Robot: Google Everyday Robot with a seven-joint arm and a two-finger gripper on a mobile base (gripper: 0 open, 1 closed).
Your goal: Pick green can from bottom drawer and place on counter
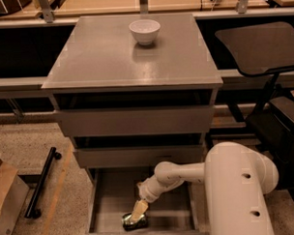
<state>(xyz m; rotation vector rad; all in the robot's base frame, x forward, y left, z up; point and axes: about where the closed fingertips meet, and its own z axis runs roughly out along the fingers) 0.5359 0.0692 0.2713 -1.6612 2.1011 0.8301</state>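
Observation:
The bottom drawer [107, 203] of the grey cabinet is pulled open. The green can [133, 222] lies near its front edge, dark and shiny. My white arm reaches down from the right into the drawer. My gripper [137, 212] has its pale tan fingers right on top of the can, partly covering it. The counter [96, 58] is the flat grey top of the cabinet, above the drawers.
A white bowl [144, 31] stands at the back middle of the counter. The two upper drawers [132, 121] are slightly open. A black chair [260, 47] stands at the right. A black bar [41, 183] and a cardboard box [6, 204] lie on the floor at the left.

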